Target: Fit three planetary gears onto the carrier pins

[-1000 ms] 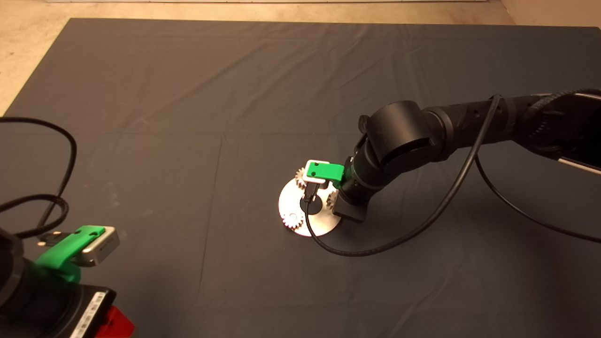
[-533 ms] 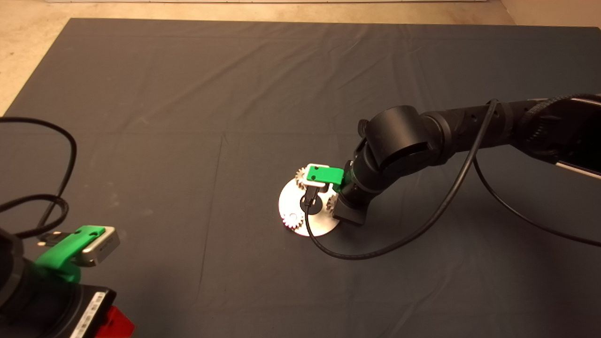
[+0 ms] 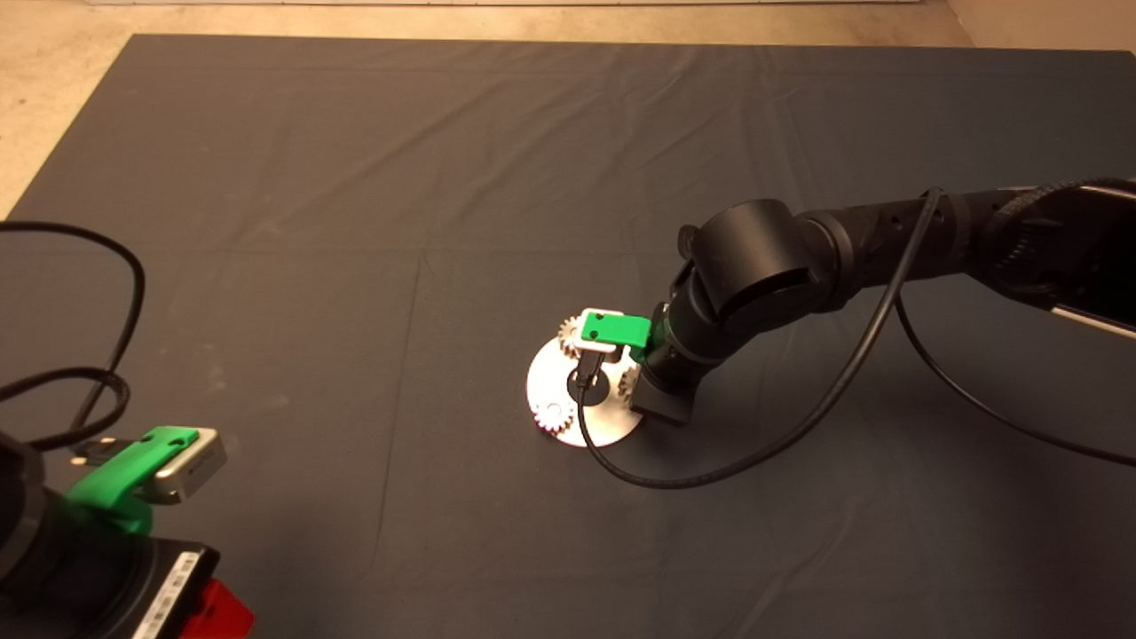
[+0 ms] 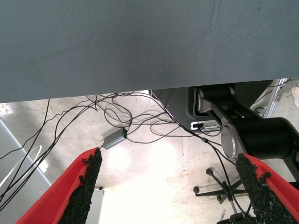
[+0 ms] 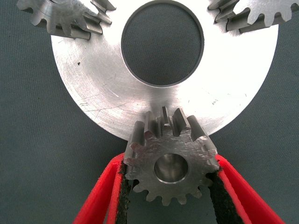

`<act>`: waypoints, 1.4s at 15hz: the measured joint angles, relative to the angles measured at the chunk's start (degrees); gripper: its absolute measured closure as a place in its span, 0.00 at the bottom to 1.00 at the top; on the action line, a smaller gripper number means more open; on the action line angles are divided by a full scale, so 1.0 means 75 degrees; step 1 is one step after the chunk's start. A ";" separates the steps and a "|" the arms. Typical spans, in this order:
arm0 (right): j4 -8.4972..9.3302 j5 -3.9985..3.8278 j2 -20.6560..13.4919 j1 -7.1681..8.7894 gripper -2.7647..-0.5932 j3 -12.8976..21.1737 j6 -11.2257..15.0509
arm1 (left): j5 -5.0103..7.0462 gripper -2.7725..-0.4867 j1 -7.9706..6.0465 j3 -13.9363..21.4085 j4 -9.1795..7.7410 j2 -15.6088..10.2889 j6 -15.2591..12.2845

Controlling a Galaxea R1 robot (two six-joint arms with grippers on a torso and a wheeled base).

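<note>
Gripping toothed steel gear (image 5: 170, 168), right gripper (image 5: 170, 186) over scratched disc (image 5: 93, 79)

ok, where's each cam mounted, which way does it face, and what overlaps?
Head view: above the mat, looking down; right arm over the disc, left tool parked at the lower left.
Left wrist view: on the parked arm, facing floor and cables beyond the mat; both red fingers wide apart.
Right wrist view: right tool clamping the third gear at the disc's edge.
Shared: head and right wrist views both show the disc and gears.
</note>
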 joint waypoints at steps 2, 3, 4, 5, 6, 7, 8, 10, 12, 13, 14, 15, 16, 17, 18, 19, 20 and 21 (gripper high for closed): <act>-0.0015 0.0000 -0.0011 0.0000 0.79 -0.0002 0.0000 | 0.0000 0.32 0.0000 0.0000 0.0000 0.0000 0.0003; -0.0016 0.0000 -0.0011 0.0000 0.79 -0.0005 0.0000 | 0.0000 0.32 0.0000 0.0000 0.0000 0.0000 0.0003; -0.0018 -0.0002 -0.0011 0.0000 0.79 -0.0011 0.0000 | 0.0000 0.32 0.0000 0.0000 0.0000 0.0000 0.0003; -0.0018 0.0000 -0.0011 0.0000 0.79 -0.0011 0.0000 | 0.0000 0.32 0.0000 0.0000 0.0000 0.0000 0.0003; -0.0022 0.0000 -0.0011 -0.0003 0.79 -0.0011 0.0000 | 0.0003 0.32 0.0000 0.0000 0.0000 0.0000 0.0000; -0.0034 -0.0003 -0.0011 -0.0015 0.79 -0.0011 0.0000 | 0.0000 0.32 0.0000 0.0000 0.0000 0.0000 0.0003; -0.0041 -0.0011 -0.0008 -0.0037 0.79 -0.0011 0.0000 | 0.0000 0.32 0.0000 0.0000 0.0000 0.0000 0.0003; -0.0128 -0.0036 -0.0008 -0.0128 0.79 -0.0011 0.0000 | 0.0000 0.32 0.0000 0.0000 0.0000 0.0002 0.0001; -0.0128 -0.0037 -0.0006 -0.0122 0.79 -0.0011 0.0000 | 0.0000 0.32 0.0000 0.0000 0.0000 0.0000 0.0003; -0.0128 -0.0041 -0.0005 -0.0122 0.79 -0.0011 0.0000 | 0.0000 0.32 0.0000 0.0000 0.0000 0.0000 0.0000; -0.0130 -0.0037 -0.0005 -0.0125 0.79 -0.0011 0.0000 | 0.0000 0.32 0.0000 0.0000 0.0000 0.0000 0.0003; -0.0128 -0.0040 -0.0005 -0.0122 0.79 -0.0011 0.0000 | 0.0000 0.32 0.0000 0.0000 0.0000 0.0000 0.0003; -0.0128 -0.0041 -0.0005 -0.0125 0.79 -0.0011 0.0000 | 0.0000 0.32 0.0000 0.0000 0.0001 0.0000 0.0001; -0.0132 -0.0040 -0.0005 -0.0125 0.79 -0.0011 0.0000 | 0.0000 0.32 0.0000 0.0000 0.0000 0.0000 0.0003; -0.0132 -0.0037 -0.0005 -0.0125 0.79 -0.0011 0.0000 | 0.0000 0.32 0.0000 0.0000 0.0000 0.0000 0.0001; -0.0132 -0.0039 -0.0008 -0.0125 0.79 -0.0011 0.0000 | 0.0000 0.32 0.0000 0.0000 0.0000 0.0000 0.0003; -0.0132 -0.0041 -0.0006 -0.0125 0.79 -0.0011 0.0000 | 0.0000 0.32 0.0000 0.0000 0.0000 0.0000 0.0003; -0.0132 -0.0037 -0.0008 -0.0128 0.79 -0.0011 0.0000 | 0.0001 0.32 0.0000 0.0000 0.0000 0.0000 0.0003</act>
